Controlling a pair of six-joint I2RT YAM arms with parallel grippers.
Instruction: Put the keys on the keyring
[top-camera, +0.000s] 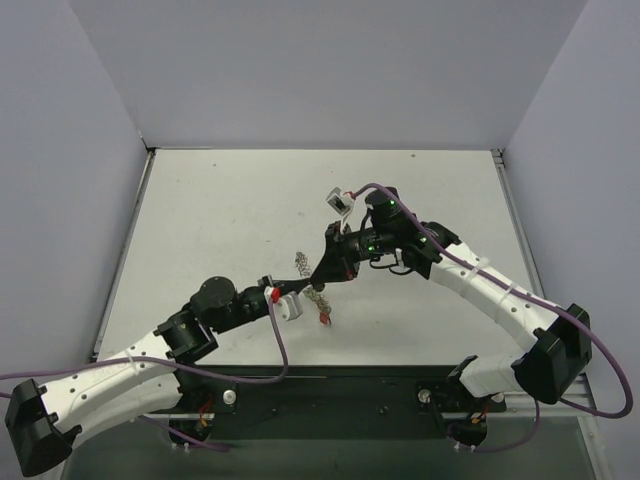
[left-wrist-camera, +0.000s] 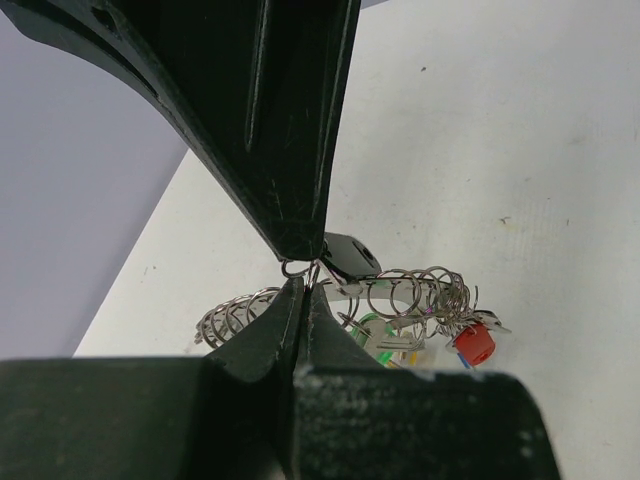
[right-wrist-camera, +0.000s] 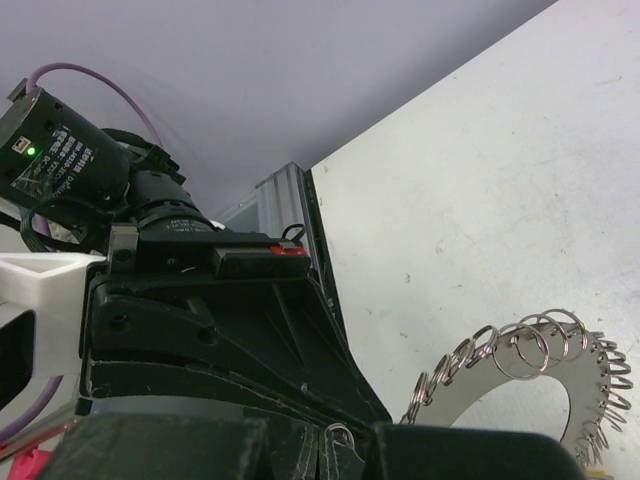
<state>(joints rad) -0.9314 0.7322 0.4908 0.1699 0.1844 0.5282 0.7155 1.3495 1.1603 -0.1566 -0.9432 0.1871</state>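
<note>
The keyring (top-camera: 303, 262) hangs above the table's middle between both grippers. In the left wrist view it is a grey band (left-wrist-camera: 400, 290) strung with many small wire rings. Keys hang below it: a red head (left-wrist-camera: 474, 342), a green one (left-wrist-camera: 372, 330), a yellow one (left-wrist-camera: 410, 350), and a black head (left-wrist-camera: 350, 255) by the top. My left gripper (left-wrist-camera: 305, 290) is shut, pinching the keyring's wire at its tips. My right gripper (left-wrist-camera: 300, 245) comes tip to tip from above. It is shut on a small split ring (right-wrist-camera: 338, 435). The keyring band also shows in the right wrist view (right-wrist-camera: 520, 370).
The white table (top-camera: 220, 210) is bounded by grey walls and a metal rail (right-wrist-camera: 290, 195) at its left edge. A red key head (top-camera: 324, 318) dangles below the grippers. The right arm's wrist camera (top-camera: 338, 200) sticks out behind its gripper.
</note>
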